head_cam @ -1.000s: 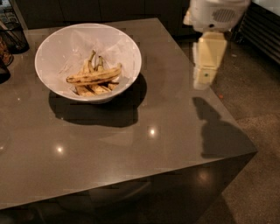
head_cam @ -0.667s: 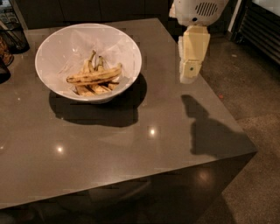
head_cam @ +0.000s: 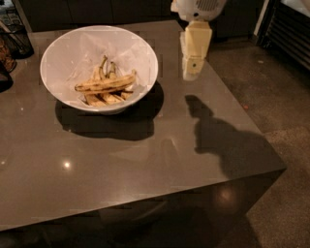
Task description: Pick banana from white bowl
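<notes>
**A:** What has changed since a second ago?

**B:** Starting nearest: the grey table (head_cam: 145, 174) is as it was. The arm's shadow (head_cam: 218, 140) has slid along it toward the picture's left. The gripper (head_cam: 190, 72) has gone the same way and hangs closer to the white bowl (head_cam: 63, 43) than before. The bowl and its contents have not shifted.

**A:** Is the gripper open or closed?

**B:** I cannot tell, because it shows only as one cream block seen from the side. It holds nothing and touches nothing. It hangs in the air above the table top.

**A:** Where is the banana from there?

**B:** The banana (head_cam: 105, 83) is to the picture's left of the gripper and a little nearer the camera. It lies crosswise inside the bowl, on top of the shorter browned bananas (head_cam: 104, 99), whose stems point up behind it. The bowl's rim is near the gripper but apart from it.

**A:** How is the arm posed?

**B:** The gripper points straight down, perhaps tilted slightly. It hangs below the white rounded arm housing (head_cam: 198, 7) at the top edge. Far off to the gripper's left, past the bowl, a dark wire basket (head_cam: 17, 38) stands at the table's corner.
</notes>
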Controlling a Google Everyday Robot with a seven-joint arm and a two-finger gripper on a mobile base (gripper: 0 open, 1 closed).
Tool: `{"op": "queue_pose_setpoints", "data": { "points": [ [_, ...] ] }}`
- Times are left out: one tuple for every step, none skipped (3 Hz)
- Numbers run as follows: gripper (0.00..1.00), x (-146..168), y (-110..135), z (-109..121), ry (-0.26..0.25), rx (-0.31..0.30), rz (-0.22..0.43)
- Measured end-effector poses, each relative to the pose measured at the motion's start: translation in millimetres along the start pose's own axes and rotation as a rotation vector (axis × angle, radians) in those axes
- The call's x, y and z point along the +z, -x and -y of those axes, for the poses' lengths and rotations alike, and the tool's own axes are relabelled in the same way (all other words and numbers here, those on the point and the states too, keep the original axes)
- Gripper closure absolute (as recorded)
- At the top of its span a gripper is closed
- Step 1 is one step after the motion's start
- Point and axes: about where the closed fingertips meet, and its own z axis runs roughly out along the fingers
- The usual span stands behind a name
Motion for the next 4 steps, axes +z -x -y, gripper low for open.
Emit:
{"op": "queue_pose_setpoints", "data": {
  "points": [
    [0.0,22.0,23.5,28.3,0.028,-0.062,-0.026],
    [0.0,22.7,32.8,36.3,0.0,-0.07,-0.007],
    [0.0,31.1,37.3,35.0,-0.011,-0.087,0.011],
    [0.0,48.6,42.5,32.6,0.02,-0.093,0.003]
  ]
}}
